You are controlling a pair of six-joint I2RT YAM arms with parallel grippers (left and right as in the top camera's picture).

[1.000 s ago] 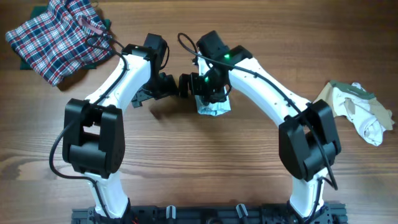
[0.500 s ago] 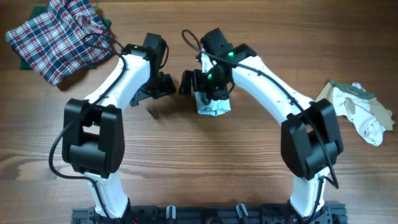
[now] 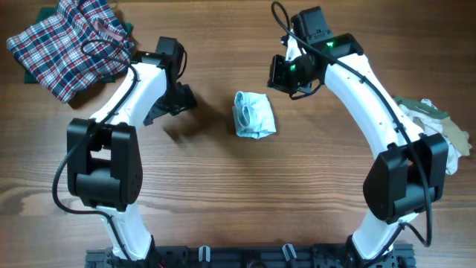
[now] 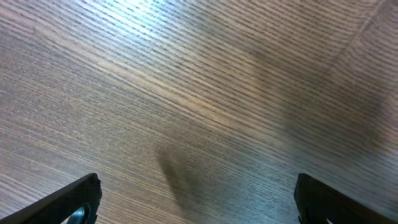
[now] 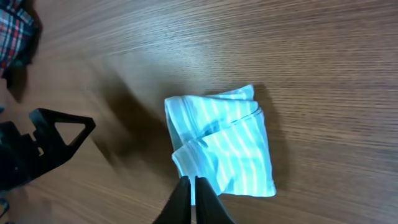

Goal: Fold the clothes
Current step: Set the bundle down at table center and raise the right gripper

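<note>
The pale blue-white striped garment (image 3: 253, 114) lies folded in a small packet on the wooden table (image 3: 223, 186), with nothing touching it. My right gripper (image 3: 277, 74) hangs up and to the right of it, apart from the cloth. In the right wrist view its fingers (image 5: 191, 200) are pressed together with nothing between them, and the striped garment (image 5: 224, 149) shows beyond them. My left gripper (image 3: 175, 103) is to the left of the packet. Its fingertips (image 4: 74, 202) stand wide open over bare wood.
Red-white-blue plaid clothes (image 3: 63, 45) lie heaped on a dark green cloth at the table's far left corner. Beige and white clothes (image 3: 431, 130) lie at the right edge. The left gripper's dark finger (image 5: 53, 134) shows at the left of the right wrist view.
Both arms have drawn back from the striped garment, the left going left and the right going up and right. The right gripper has shut. The folded garment stays on the table.
</note>
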